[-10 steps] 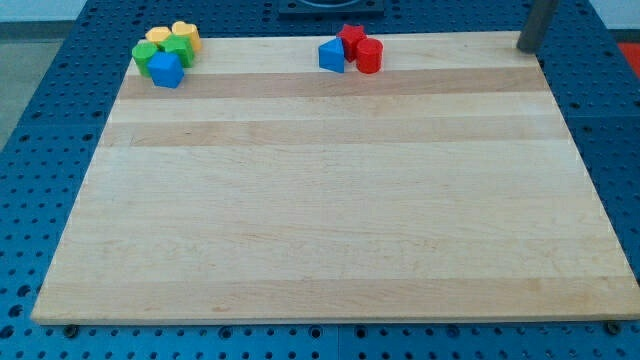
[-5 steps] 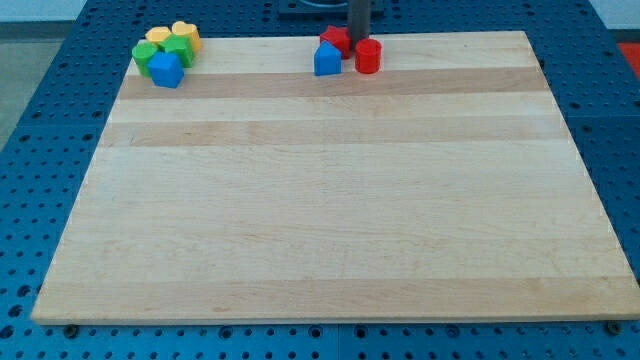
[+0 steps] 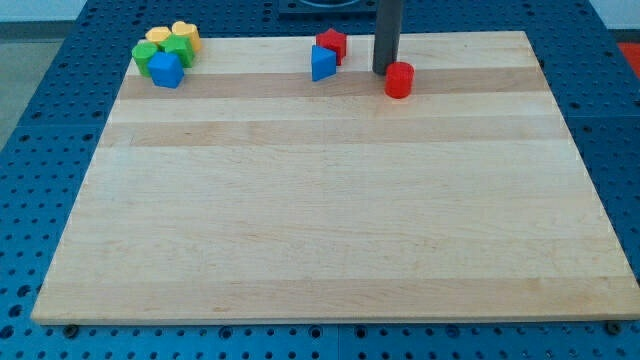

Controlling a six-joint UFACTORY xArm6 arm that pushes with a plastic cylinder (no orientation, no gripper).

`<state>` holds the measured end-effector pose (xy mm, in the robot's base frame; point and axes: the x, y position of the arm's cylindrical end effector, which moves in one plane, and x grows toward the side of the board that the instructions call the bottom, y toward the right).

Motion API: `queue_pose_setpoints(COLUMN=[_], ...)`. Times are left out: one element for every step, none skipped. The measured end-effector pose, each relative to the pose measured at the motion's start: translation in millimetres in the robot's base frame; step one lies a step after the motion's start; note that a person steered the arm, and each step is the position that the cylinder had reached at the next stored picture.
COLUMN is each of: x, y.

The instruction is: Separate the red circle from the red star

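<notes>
Worktop [image 3: 330,200] of pale wooden planks, lying on a blue perforated base [image 3: 40,150]. The arm ends in a straight dark rod with no hand, so nothing is clenched, released or grasped. The rod comes down from the view's top edge, and my tip [image 3: 385,72] rests on the worktop near the top edge, right of centre.

The red circle [image 3: 399,79], a short cylinder, sits just to the right of and slightly below my tip; whether the two touch cannot be told. The red star [image 3: 331,43] lies well to the left of my tip, close to the top edge of the worktop and clearly apart from the red circle, with my tip standing between the two red blocks. A blue triangular block [image 3: 322,64] sits against the lower left side of the red star.

In the top left corner of the worktop a tight cluster holds a blue block [image 3: 166,71] at its lower edge, a green block [image 3: 148,57] and a second green block [image 3: 180,46] above it, a yellow block [image 3: 158,37] and a second yellow block [image 3: 186,32] at the top. Their shapes cannot be made out with certainty.
</notes>
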<state>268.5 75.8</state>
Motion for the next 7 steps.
queue_pose_setpoints(x=[0.0,-2.0,-22.4,-19.8,12.6,37.5,64.1], y=[0.1,0.1,3.8,14.2,21.4,17.6,25.5])
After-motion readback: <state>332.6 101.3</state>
